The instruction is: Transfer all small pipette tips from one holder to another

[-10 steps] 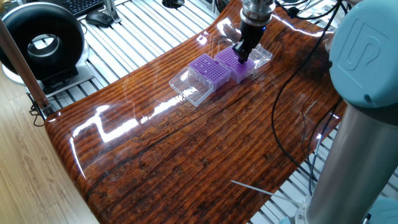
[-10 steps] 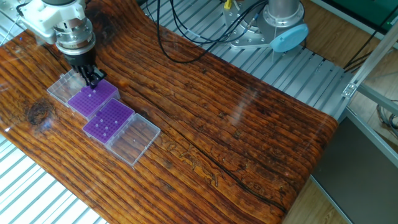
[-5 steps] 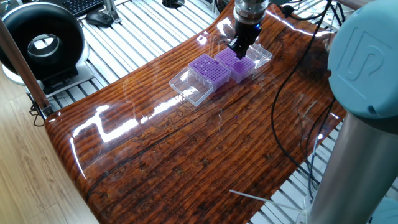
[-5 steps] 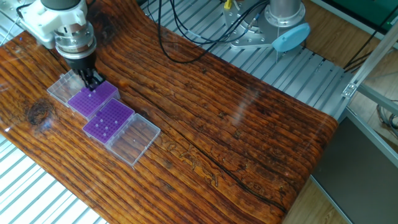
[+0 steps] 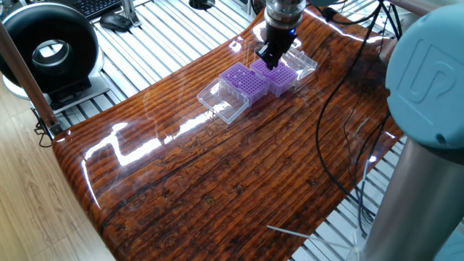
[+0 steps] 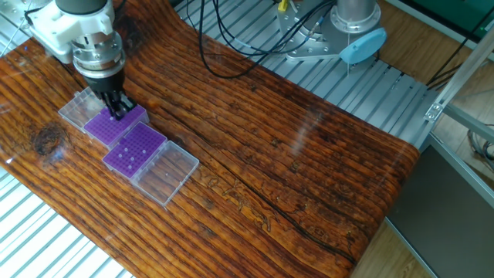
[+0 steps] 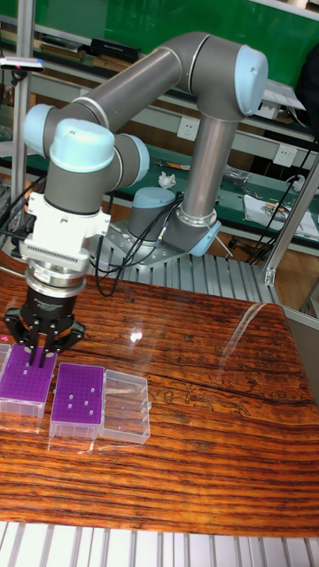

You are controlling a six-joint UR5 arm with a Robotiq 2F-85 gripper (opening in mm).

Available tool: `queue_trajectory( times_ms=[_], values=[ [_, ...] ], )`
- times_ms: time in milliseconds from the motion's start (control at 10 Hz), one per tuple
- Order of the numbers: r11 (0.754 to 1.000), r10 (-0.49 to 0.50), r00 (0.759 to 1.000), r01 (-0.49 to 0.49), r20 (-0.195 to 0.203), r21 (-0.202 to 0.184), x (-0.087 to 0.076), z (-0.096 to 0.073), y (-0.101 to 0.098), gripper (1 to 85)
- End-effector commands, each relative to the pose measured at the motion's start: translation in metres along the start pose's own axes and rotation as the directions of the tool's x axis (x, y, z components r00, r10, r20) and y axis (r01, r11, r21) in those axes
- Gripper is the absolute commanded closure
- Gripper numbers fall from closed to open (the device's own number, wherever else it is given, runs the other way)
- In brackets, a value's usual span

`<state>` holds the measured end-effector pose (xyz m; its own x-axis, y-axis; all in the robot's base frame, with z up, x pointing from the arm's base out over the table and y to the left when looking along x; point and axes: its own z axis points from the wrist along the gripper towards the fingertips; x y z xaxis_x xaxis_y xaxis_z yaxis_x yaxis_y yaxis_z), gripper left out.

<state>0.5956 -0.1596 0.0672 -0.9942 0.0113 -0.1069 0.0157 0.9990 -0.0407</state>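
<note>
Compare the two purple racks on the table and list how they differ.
The rack under the gripper sits between the other rack and an open clear lid; the other rack lies between it and a second open clear lid. The gripper stands over the first rack; nothing hovers over the second. A few pale tips show in the second. Both are purple hole grids in clear boxes.

A few pale tips stand upright in scattered holes of the near purple rack; others are too small to tell

A robotics lab: UR5 arm over a glossy wooden worktop, aluminium framing, cables trailing behind.
</note>
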Motion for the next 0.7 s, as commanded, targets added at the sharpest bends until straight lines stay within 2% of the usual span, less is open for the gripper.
queue_trajectory(
  times_ms=[0,400,600],
  values=[
    [1.000,-0.017,1.000,0.018,0.027,-0.016,-0.009,-0.007,0.024,62.0],
    [0.999,-0.007,0.999,0.009,0.046,-0.040,-0.016,-0.004,0.040,59.3],
    [0.999,0.015,0.998,-0.013,0.061,-0.036,-0.018,0.003,0.047,59.3]
  ],
)
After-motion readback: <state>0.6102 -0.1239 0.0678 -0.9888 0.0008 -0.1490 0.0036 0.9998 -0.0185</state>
